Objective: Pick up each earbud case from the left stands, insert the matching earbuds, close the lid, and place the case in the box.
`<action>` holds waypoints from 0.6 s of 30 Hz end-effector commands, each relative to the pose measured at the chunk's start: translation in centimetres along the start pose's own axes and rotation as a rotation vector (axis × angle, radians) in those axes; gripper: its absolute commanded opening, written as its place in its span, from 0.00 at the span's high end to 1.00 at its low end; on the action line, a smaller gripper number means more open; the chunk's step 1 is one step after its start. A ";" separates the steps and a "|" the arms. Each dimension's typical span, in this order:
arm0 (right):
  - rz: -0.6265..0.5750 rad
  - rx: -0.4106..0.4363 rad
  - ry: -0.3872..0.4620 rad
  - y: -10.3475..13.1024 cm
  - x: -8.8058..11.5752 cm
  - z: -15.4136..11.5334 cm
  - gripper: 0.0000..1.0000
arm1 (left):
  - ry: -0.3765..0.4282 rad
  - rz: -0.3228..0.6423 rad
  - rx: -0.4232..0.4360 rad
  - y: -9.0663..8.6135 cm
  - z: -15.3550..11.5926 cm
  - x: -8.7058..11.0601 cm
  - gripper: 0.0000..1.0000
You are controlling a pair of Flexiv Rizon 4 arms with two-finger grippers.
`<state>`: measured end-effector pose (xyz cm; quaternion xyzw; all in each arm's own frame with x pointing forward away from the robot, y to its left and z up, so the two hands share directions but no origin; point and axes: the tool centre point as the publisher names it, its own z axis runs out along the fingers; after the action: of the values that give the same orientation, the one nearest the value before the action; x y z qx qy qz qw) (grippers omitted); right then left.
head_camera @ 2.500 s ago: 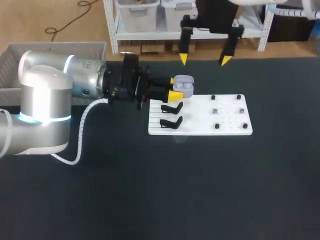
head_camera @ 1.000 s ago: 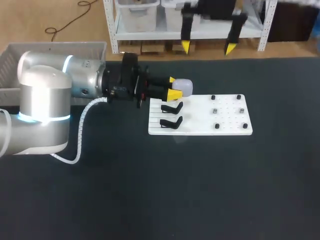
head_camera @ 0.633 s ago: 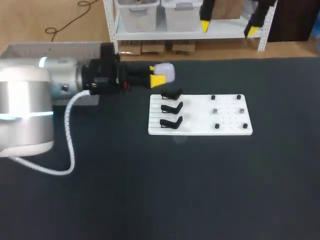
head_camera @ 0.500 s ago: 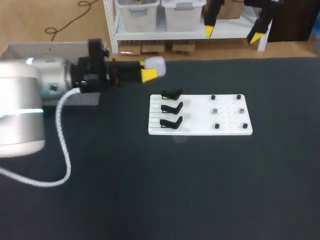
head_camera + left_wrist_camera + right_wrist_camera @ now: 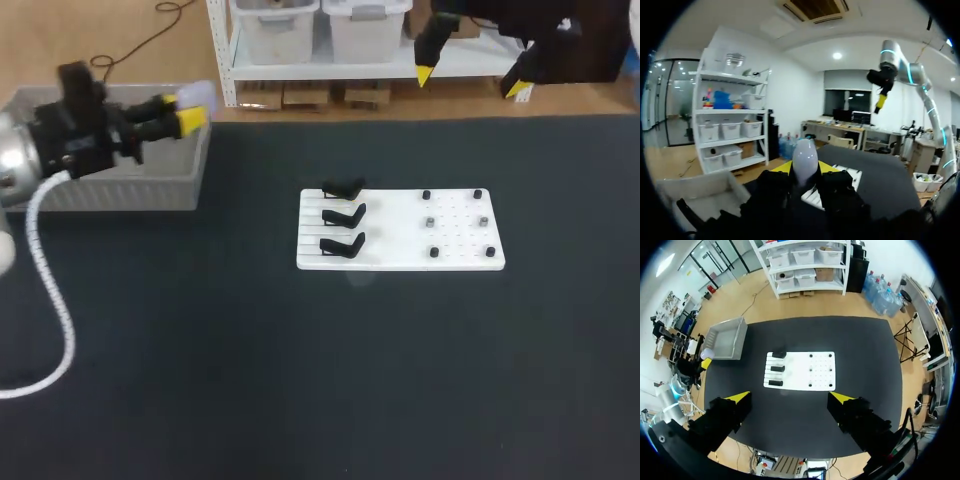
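A pale lavender earbud case (image 5: pixel 199 95) with its lid down is held in my left gripper (image 5: pixel 186 108), which is shut on it above the near corner of the grey box (image 5: pixel 120 185). In the left wrist view the case (image 5: pixel 805 157) stands upright between the yellow-tipped fingers (image 5: pixel 783 168), and the box (image 5: pixel 695 192) lies below and to one side. Three black stands (image 5: pixel 343 216) on the white board (image 5: pixel 400 262) carry no case. My right gripper (image 5: pixel 471 80) hangs open, high above the table. From up there it looks down on the board (image 5: pixel 800 371) and box (image 5: pixel 725 338).
Small dark pegs (image 5: pixel 456 222) dot the right half of the white board. Dark tabletop (image 5: pixel 320 380) stretches around the board and in front of the box. My right arm (image 5: pixel 892 65) shows high above the table in the left wrist view.
My left arm has swung left from the board's stands to over the grey box, carrying the case. My right gripper has risen and shifted right.
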<state>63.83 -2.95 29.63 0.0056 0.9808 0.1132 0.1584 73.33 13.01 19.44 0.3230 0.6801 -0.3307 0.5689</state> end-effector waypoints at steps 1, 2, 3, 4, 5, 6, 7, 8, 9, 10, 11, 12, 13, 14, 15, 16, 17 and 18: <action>0.002 -0.001 -0.096 -0.2 0.4 0.0 0.00 | 0.100 0.059 -0.381 4.7 -1.2 1.3 1.00; 0.002 -0.001 -0.096 -0.2 0.4 0.0 0.00 | 0.104 0.051 -0.414 6.6 -1.4 1.8 1.00; 0.002 -0.001 -0.096 -0.2 0.4 0.0 0.00 | 0.123 0.070 -0.438 8.2 -1.5 1.9 1.00; 0.002 -0.001 -0.096 -0.2 0.4 0.0 0.00 | 0.144 0.085 -0.480 9.5 -1.7 2.0 1.00; 0.002 -0.001 -0.096 -0.2 0.4 0.0 0.00 | 0.150 0.080 -0.501 11.0 -1.8 2.1 1.00; 0.002 -0.001 -0.096 -0.2 0.4 0.0 0.00 | 0.175 0.113 -0.513 12.1 -1.8 2.1 1.00; 0.002 -0.001 -0.096 -0.2 0.4 0.0 0.00 | 0.198 0.125 -0.536 13.4 -1.8 2.3 1.00; 0.002 -0.001 -0.096 -0.2 0.4 0.0 0.00 | 0.192 0.097 -0.544 14.3 -1.8 2.3 1.00; 0.002 -0.001 -0.096 -0.2 0.4 0.0 0.00 | 0.212 0.117 -0.533 15.0 -1.7 2.3 1.00; 0.002 -0.001 -0.096 -0.2 0.4 0.0 0.00 | 0.241 0.153 -0.530 15.9 -1.6 2.6 1.00; 0.002 -0.001 -0.096 -0.2 0.4 0.0 0.00 | 0.251 0.137 -0.539 16.6 -1.5 2.9 1.00; 0.002 -0.001 -0.096 -0.2 0.4 0.0 0.00 | 0.260 0.120 -0.537 17.4 -1.4 3.5 1.00; 0.002 -0.001 -0.096 -0.2 0.4 0.0 0.00 | 0.284 0.128 -0.536 17.9 -1.2 4.0 1.00; 0.002 -0.001 -0.096 -0.2 0.4 0.0 0.00 | 0.304 0.127 -0.541 18.1 -1.2 4.4 1.00; 0.002 -0.001 -0.096 -0.2 0.4 0.0 0.00 | 0.314 0.113 -0.541 18.5 -1.2 5.0 1.00; 0.002 -0.001 -0.096 -0.2 0.4 0.0 0.00 | 0.323 0.104 -0.545 19.1 -1.2 5.6 1.00; 0.002 -0.001 -0.096 -0.2 0.4 0.0 0.00 | 0.329 0.097 -0.550 19.4 -1.2 6.0 1.00; 0.002 -0.001 -0.096 -0.2 0.4 0.0 0.00 | 0.332 0.092 -0.546 19.7 -1.2 6.3 1.00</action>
<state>63.72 -2.99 29.61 0.0104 0.9733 0.1130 0.1995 85.33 26.71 13.19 0.2812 0.8006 -0.1195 0.5155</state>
